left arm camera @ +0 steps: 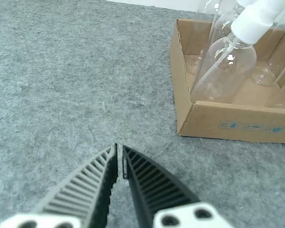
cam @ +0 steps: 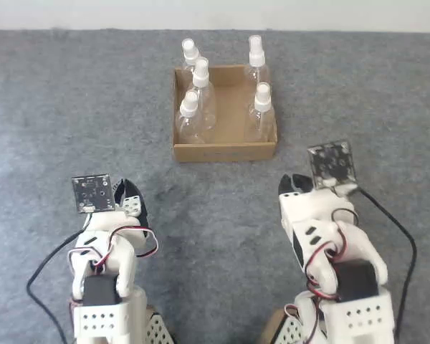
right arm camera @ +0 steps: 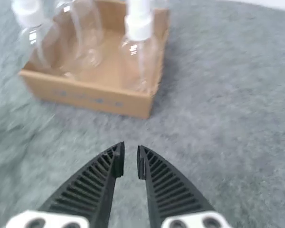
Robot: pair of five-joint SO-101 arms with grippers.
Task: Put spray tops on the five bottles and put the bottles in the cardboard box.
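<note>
All five bottles (cam: pixel 193 127) wear tops (cam: pixel 200 70) and stand in the box (cam: pixel 226 152) by the table's (cam: pixel 57 107) far edge — the job looks done. Left claw (left arm camera: pixel 119 148) is pinched together, right claw (right arm camera: pixel 130 148) a crack apart — both empty.

The cardboard box (cam: pixel 225 152) is plain brown with small blue marks on its front wall. The bottles (cam: pixel 194 127) are clear and their spray tops (cam: pixel 190 102) white. The table (cam: pixel 72 107) is mottled grey. The left gripper (left arm camera: pixel 119 164) and right gripper (right arm camera: pixel 129 161) are ribbed black.
</note>
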